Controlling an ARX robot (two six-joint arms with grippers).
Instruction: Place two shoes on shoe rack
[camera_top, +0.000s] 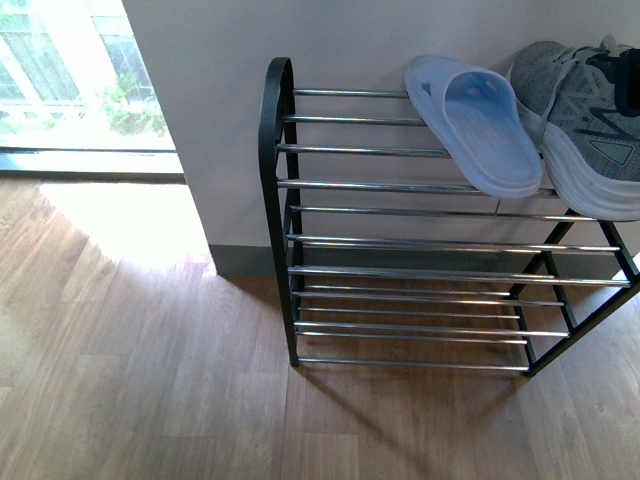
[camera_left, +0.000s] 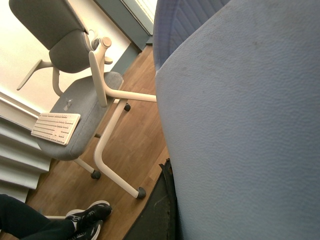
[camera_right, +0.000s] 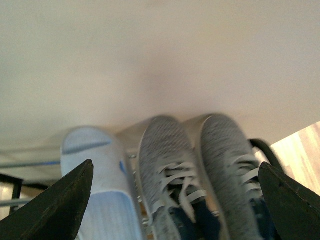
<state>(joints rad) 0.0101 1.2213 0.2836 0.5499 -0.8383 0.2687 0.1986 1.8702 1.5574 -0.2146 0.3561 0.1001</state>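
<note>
the wooden floor (camera_top: 140, 380) fills the front view, and on it against the pale wall (camera_top: 330, 30) stands the shoe rack (camera_top: 420, 272), a black frame carrying tiers of chrome bars. on its top tier lies one pale blue slide (camera_top: 478, 122), toe toward the wall, and just beside it on the right a grey sneaker (camera_top: 590, 120) with a white sole, partly cut by the picture's edge. the right wrist view shows two grey sneakers (camera_right: 200, 170) side by side, next to the slide. the right gripper (camera_right: 175, 210) has its dark fingers (camera_right: 55, 205) spread wide apart, holding nothing. the left wrist view is filled by a second blue slide (camera_left: 240, 125) pressed close to the camera; whether the left gripper clasps it i cannot tell. behind it stands a grey chair (camera_left: 80, 100) bearing a white keyboard (camera_left: 55, 127).
</note>
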